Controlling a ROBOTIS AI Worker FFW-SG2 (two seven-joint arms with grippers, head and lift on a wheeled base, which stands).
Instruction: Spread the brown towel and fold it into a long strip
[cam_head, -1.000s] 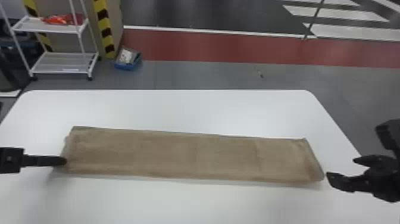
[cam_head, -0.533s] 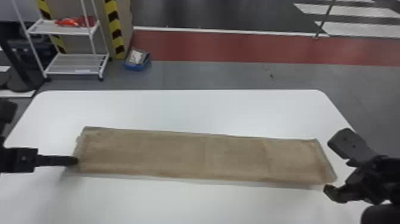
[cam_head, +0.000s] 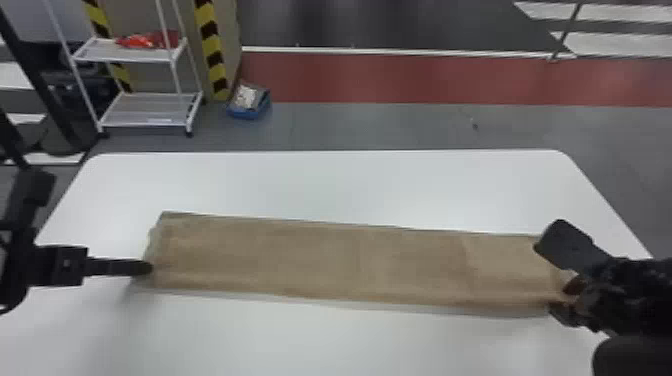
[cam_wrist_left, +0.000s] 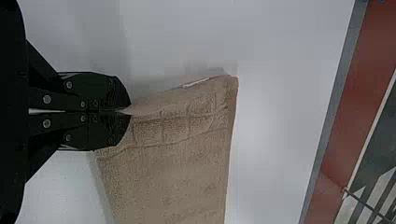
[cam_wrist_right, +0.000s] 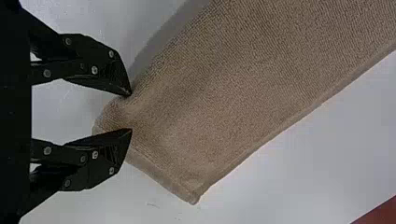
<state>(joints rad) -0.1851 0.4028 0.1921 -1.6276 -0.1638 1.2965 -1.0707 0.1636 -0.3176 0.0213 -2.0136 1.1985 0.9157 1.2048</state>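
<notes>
Brown terry cloth makes up the towel (cam_head: 320, 262), laid as a long flat strip across the white table (cam_head: 325, 185), roughly along its far edge and well apart from it, one end toward the left edge and the other toward the right. At the left end, the left gripper (cam_head: 148, 268) has its fingers together, clamped on the towel. Over the right end, the right gripper (cam_head: 550, 277) holds its fingers apart and hides some of the cloth from the head view, its arm crossing the table's right edge. Beyond the far left corner stands a white shelf rack (cam_head: 145, 111) with red items (cam_head: 145, 40) on its upper shelf; near it, a blue box (cam_head: 248, 112) rests on the grey floor (cam_head: 375, 127), beside a post with yellow and black stripes (cam_head: 212, 50). Farther back runs a red floor band (cam_head: 400, 77), with white stripes past it on the right. The left wrist view gives creased bands near the towel's pinched end and a pale sliver along its edge. In the right wrist view, the hemmed end lies partly between the parted fingers, one corner pointing away from them.
</notes>
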